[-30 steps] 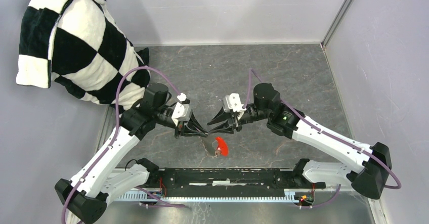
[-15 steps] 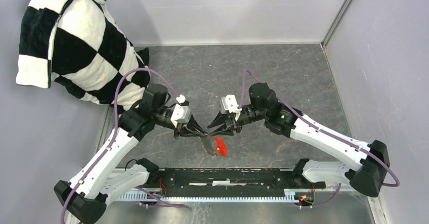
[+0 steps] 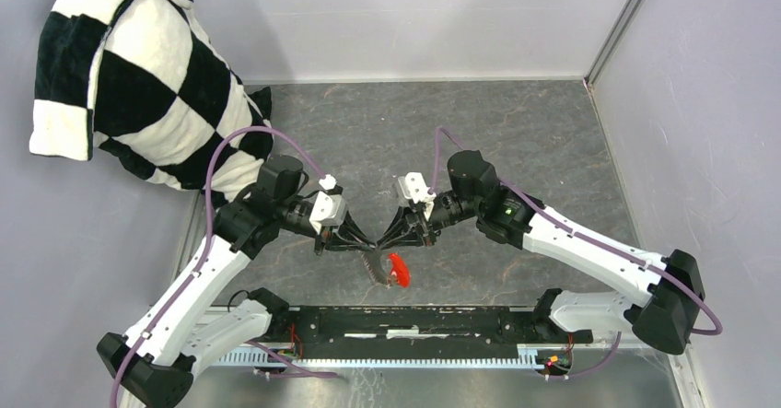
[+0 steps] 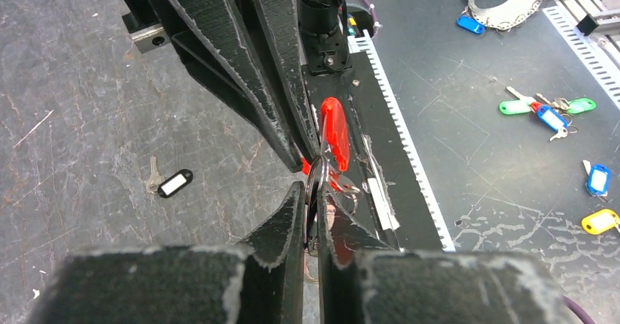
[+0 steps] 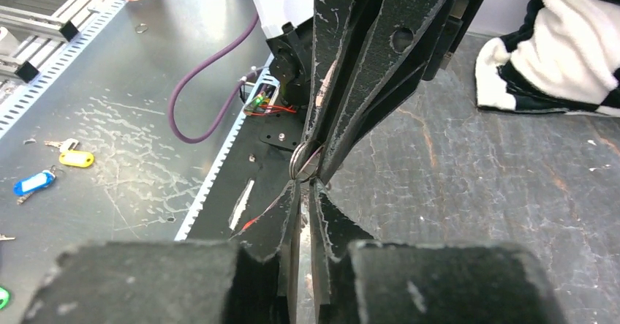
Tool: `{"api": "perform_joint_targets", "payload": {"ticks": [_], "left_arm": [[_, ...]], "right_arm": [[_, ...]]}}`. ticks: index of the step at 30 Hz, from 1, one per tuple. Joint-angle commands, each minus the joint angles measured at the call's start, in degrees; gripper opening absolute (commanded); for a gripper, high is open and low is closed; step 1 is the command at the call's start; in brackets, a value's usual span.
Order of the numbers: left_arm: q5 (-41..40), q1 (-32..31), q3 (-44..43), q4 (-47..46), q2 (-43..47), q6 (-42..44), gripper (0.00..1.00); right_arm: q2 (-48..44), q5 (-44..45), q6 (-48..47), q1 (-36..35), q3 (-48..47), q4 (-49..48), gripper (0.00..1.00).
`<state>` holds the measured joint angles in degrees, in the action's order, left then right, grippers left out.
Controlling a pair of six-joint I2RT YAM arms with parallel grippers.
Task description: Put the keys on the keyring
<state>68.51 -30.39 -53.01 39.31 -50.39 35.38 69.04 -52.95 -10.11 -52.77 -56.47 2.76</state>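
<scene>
Now the keyring (image 4: 319, 174) is being pinched in the closed left claw (image 4: 312, 196), just ahead of the right claw (image 5: 304, 187) (shut too, contents unclear); a black-headed key (image 4: 171, 184) is being left aside.

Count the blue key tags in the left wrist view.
3. One blue tag beside the metal plate at top, one between the green tags, one at the right edge above the yellow tag. More may be hidden.
</scene>
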Motion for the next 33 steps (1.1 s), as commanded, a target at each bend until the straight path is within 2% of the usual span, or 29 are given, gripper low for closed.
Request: {"api": "perform_joint_targets", "payload": {"ticks": [1, 3, 10, 12, 13, 22, 33], "left_arm": [[-0.49, -0.02, 0.02, -2.44, 0.38, 3.65, 0.02], [-0.77, -0.02, 0.01, -1.56, 0.37, 4.96, 0.02], [-1.02, -0.02, 0.06, 1.13, -0.47, 7.59, 0.02], [-0.88, -0.02, -0.19, 1.2, -0.45, 7.61, 0.02], [-0.89, -0.02, -0.35, 1.23, -0.47, 7.6, 0.02], [-1.41, -0.02, -0.51, 1.53, 0.09, 7.58, 0.02], [-1.48, -0.02, -1.49, 1.38, -0.15, 7.45, 0.02]], "right_arm": [[1.41, -0.16, 1.76, -0.84, -2.96, -5.7, 0.07], [1.07, 1.17, 1.76, -0.79, -2.86, -5.9, 0.01], [-1.67, 6.54, 1.03, -0.84, -1.37, -6.98, 0.02], [-2.82, 8.11, 1.64, -0.84, -0.44, -8.07, 0.22], [-3.21, 8.36, 1.67, -0.84, -0.16, -8.18, 0.28], [-4.65, 4.85, 0.4, -0.84, 0.06, -3.32, 0.49], [-1.5, 5.12, 1.76, -1.52, 0.33, -4.08, 0.44]]}}
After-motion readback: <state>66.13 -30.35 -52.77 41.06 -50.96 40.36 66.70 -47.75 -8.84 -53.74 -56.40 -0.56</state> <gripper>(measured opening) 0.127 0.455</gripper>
